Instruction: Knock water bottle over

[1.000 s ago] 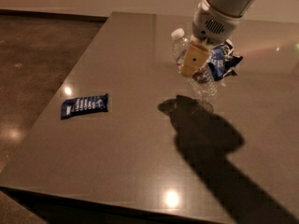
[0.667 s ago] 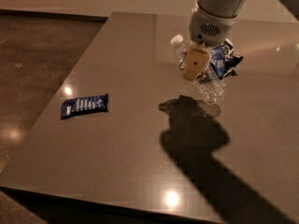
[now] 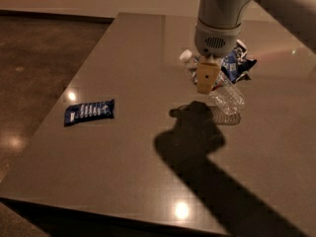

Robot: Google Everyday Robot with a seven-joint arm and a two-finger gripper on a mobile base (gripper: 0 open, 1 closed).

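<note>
Fingers (image 3: 208, 74) of the gripper (image 3: 205, 89) are partly open and still opening, with a gap between them and nothing clasped. They are pointed downward and either laid against the upper part of the water bottle (image 3: 228, 97) or set just in front of it; which of the two cannot be told. The water bottle is found on the far right part of the table (image 3: 148, 48), sharply tilted: its white cap (image 3: 186, 56) is turned up and to the left, past the left side of the gripper, while its clear ribbed body is stretched down and to the right, with the base low by the tabletop. The body is not laid flat on the surface. A dark shadow of the bottle is cast on the glossy top just beneath it. Directly behind the bottle, to the right of the gripper, a crumpled blue snack bag (image 3: 239, 63) is seen, touching or nearly touching the bottle. The gripper is hung from a grey wrist housing (image 3: 215, 38) that is entered from the top edge. A broad dark shadow (image 3: 197, 137) of the arm is cast across the table toward the near right corner. Well apart, near the left edge, a flat blue packet (image 3: 90, 112) is laid. Beyond the table, a dark polished floor (image 3: 39, 48) is shown.
</note>
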